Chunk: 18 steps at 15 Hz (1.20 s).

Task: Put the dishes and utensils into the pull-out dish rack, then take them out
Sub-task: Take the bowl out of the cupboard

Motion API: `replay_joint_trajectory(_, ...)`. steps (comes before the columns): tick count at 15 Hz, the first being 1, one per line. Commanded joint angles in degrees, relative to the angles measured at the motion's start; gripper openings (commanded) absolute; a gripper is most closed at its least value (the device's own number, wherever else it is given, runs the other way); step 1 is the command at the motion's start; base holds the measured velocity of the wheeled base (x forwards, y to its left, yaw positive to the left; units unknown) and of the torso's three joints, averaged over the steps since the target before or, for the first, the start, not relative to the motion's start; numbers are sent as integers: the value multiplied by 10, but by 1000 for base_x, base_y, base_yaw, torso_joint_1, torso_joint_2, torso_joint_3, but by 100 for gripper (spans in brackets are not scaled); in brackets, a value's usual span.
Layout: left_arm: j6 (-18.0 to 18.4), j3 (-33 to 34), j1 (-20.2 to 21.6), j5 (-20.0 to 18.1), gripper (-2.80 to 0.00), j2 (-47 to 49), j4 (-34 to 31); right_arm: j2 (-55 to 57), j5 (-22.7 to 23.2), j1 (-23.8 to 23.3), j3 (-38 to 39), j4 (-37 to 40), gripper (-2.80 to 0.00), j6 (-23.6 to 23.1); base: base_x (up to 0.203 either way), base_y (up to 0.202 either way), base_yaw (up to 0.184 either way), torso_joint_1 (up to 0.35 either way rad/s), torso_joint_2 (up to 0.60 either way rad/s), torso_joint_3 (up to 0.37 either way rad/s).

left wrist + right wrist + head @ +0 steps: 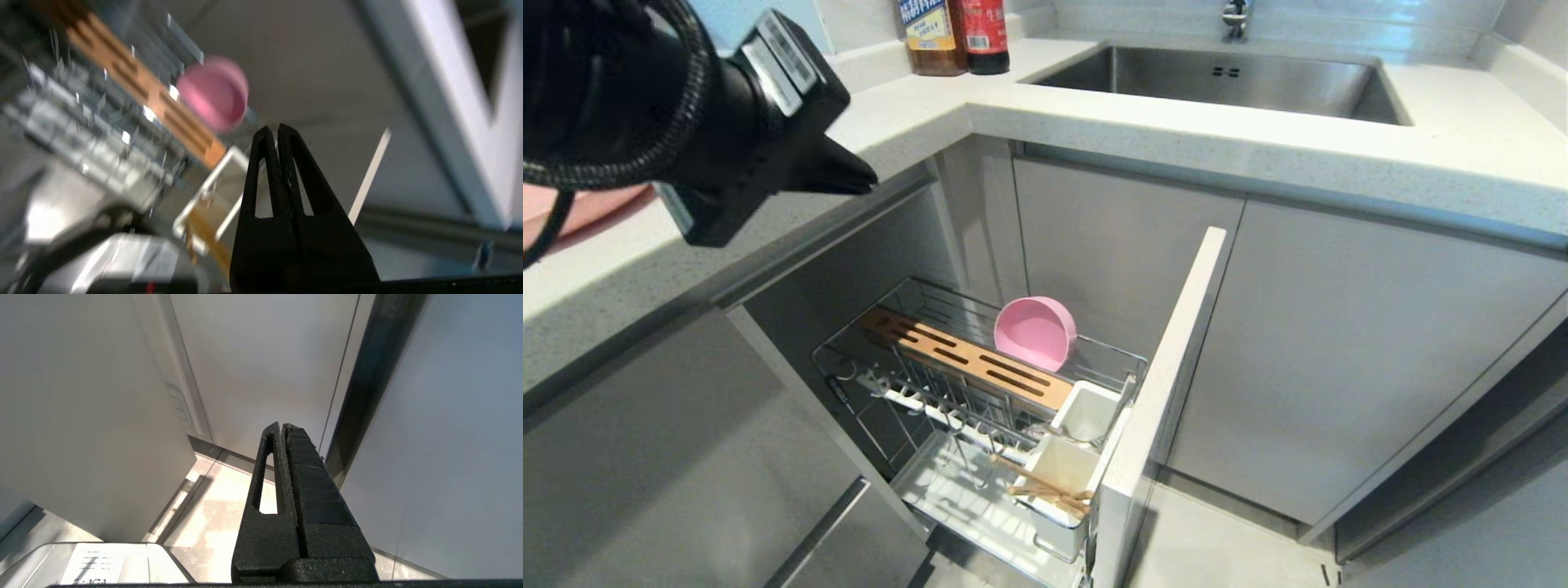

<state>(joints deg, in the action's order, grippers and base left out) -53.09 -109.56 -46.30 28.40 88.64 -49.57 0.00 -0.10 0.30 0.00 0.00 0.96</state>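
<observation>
The pull-out dish rack stands drawn out from the corner cabinet, with its pale front panel on the right. A pink bowl rests on its side at the rack's back, beside the slotted wooden strip. Wooden chopsticks lie in the nearer white cup. My left gripper hangs high above the counter's edge, shut and empty. A strip of a pink dish shows on the counter behind that arm. The fork is out of view. My right gripper is shut and parked low by cabinet fronts.
A steel sink with a tap is set into the white counter at the back. Two bottles stand in the corner. Grey cabinet doors flank the open rack on both sides.
</observation>
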Motion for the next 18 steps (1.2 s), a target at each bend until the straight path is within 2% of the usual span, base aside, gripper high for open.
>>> replay_joint_trajectory(1,-13,-2,-19,-35,-280,30,-17,0,0,0,1,0,-280,0,0,0,0,0,0,0)
replay_joint_trajectory(2,-30,-1,-28,-66,-280,35,-19,0,0,0,1,0,-280,0,0,0,0,0,0,0)
replay_joint_trajectory(3,-37,-1,-30,-80,-280,43,-19,0,0,0,1,0,-280,0,0,0,0,0,0,0)
replay_joint_trajectory(7,-51,2,-30,-84,-280,100,-20,0,0,0,1,0,-280,0,0,0,0,0,0,0)
replay_joint_trajectory(12,-84,1,-28,-74,-280,173,-15,0,0,0,0,0,-280,0,0,0,0,0,0,0)
replay_joint_trajectory(15,-111,20,-22,-28,-280,205,32,0,0,0,1,0,-280,0,0,0,0,0,0,0)
replay_joint_trajectory(18,-112,46,-9,-23,-280,214,75,0,0,0,1,0,-280,0,0,0,0,0,0,0)
